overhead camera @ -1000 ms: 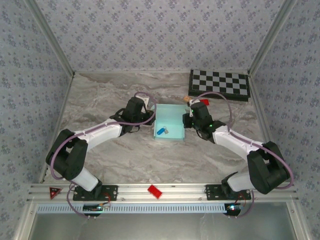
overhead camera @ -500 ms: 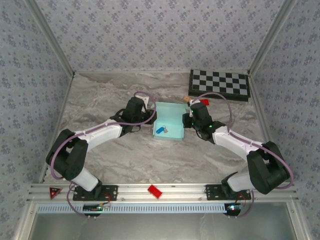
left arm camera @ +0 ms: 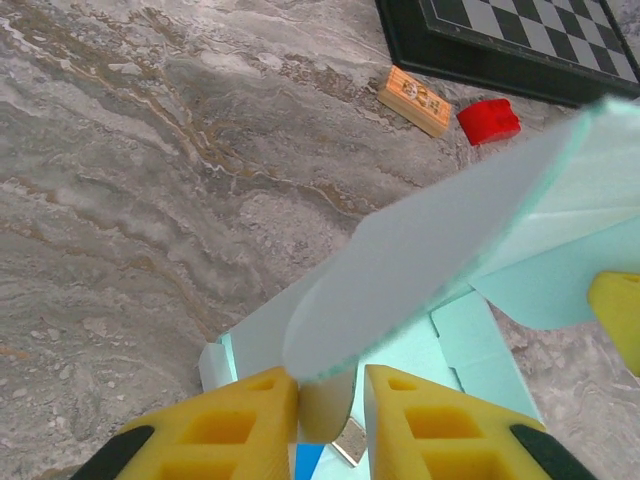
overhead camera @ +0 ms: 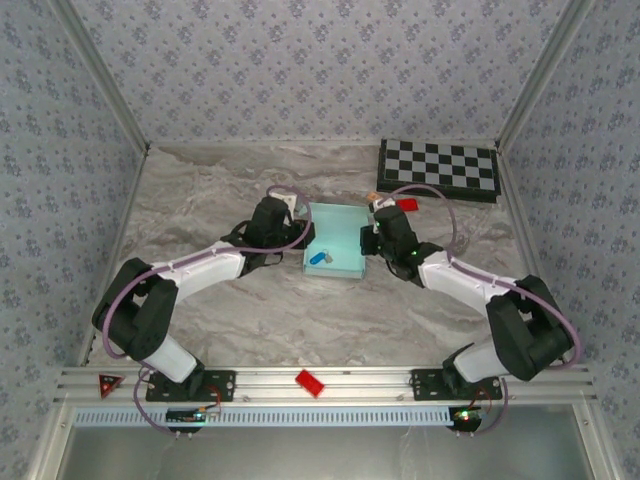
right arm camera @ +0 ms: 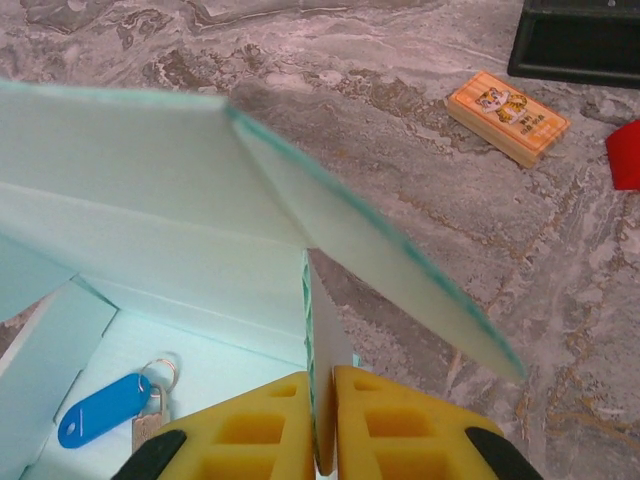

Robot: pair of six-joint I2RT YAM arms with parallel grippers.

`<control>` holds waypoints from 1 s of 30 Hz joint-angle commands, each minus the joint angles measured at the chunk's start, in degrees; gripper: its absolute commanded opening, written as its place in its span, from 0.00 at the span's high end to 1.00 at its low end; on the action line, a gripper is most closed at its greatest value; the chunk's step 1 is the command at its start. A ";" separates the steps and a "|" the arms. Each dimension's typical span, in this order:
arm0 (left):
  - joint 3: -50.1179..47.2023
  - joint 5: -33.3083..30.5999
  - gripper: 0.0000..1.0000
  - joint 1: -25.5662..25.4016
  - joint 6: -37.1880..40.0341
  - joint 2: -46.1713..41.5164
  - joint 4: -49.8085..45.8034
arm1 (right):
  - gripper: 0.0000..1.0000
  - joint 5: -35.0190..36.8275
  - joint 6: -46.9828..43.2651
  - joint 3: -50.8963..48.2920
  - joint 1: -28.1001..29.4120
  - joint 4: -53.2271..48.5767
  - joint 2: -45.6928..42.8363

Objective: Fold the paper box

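Note:
The paper box point(overhead camera: 336, 240) is pale mint card, half raised, in the middle of the table between my two arms. My left gripper point(overhead camera: 303, 237) is at its left side. In the left wrist view the yellow jaws of this gripper point(left arm camera: 330, 388) are around a rounded flap of the box point(left arm camera: 450, 230). My right gripper point(overhead camera: 367, 238) holds the right side. The right wrist view has that gripper point(right arm camera: 322, 388) shut flat on the upright edge of a side wall of the box point(right arm camera: 150, 200). A blue key tag point(right arm camera: 100, 408) with a ring lies on the box floor.
A black-and-white chessboard point(overhead camera: 438, 165) lies at the back right. Just before it are a small wooden block point(right arm camera: 507, 116) and a red piece point(left arm camera: 489, 120). Another red piece point(overhead camera: 309, 382) sits on the front rail. Patterned walls close the table on three sides.
Both grippers and the box are in about the same place as before. The box looks about as wide from above as before.

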 commanded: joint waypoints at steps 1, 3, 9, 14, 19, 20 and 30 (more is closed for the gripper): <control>-1.08 -1.45 0.78 -0.62 -0.92 0.38 3.18 | 0.88 0.66 -0.98 2.17 1.03 3.44 1.43; -1.74 -2.47 0.80 -0.56 -0.94 0.19 3.91 | 0.88 0.91 -1.88 2.50 1.24 4.28 2.07; -2.97 -3.76 0.81 -0.63 -0.70 -0.31 5.91 | 0.88 1.27 -3.83 3.74 1.62 5.60 3.08; -2.86 -4.21 0.82 -0.58 0.18 -0.22 6.43 | 0.89 1.55 -4.87 3.93 1.91 7.13 3.59; -2.95 -4.54 0.82 -0.63 0.59 0.18 7.58 | 0.90 1.98 -5.08 3.46 2.20 9.10 4.39; -3.05 -4.51 0.82 -0.63 0.47 0.33 7.89 | 0.90 2.05 -5.11 3.36 2.24 9.38 4.46; -5.35 -4.46 0.82 -0.57 -0.07 0.19 10.69 | 0.89 6.41 -4.99 1.39 4.21 13.59 4.82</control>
